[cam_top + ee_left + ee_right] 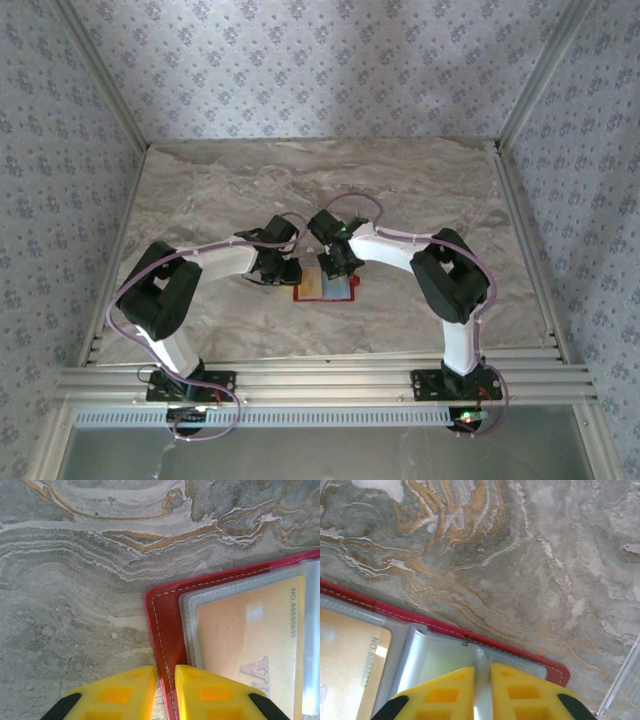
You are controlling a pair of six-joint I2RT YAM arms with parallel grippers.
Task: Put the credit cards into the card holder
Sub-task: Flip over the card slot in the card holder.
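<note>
The red card holder [302,292] lies open on the marble table between both arms. In the left wrist view its stitched red edge [167,625] runs between the yellow fingers of my left gripper [165,672], which is shut on it. A tan-yellow credit card [250,645] sits inside a clear sleeve of the holder, also seen in the right wrist view [345,655]. My right gripper [483,672] is closing on a thin pale grey leaf [445,660] standing up from the holder's spine; it looks like a sleeve, though a grey-blue card is possible. From above, the left gripper [290,272] and the right gripper [340,265] flank the holder.
Bare marble tabletop [250,190] stretches behind and to both sides of the holder. Patterned walls enclose the table. A metal rail [320,380] runs along the near edge by the arm bases. A pale ribbed strip [625,690] runs between the arm bases.
</note>
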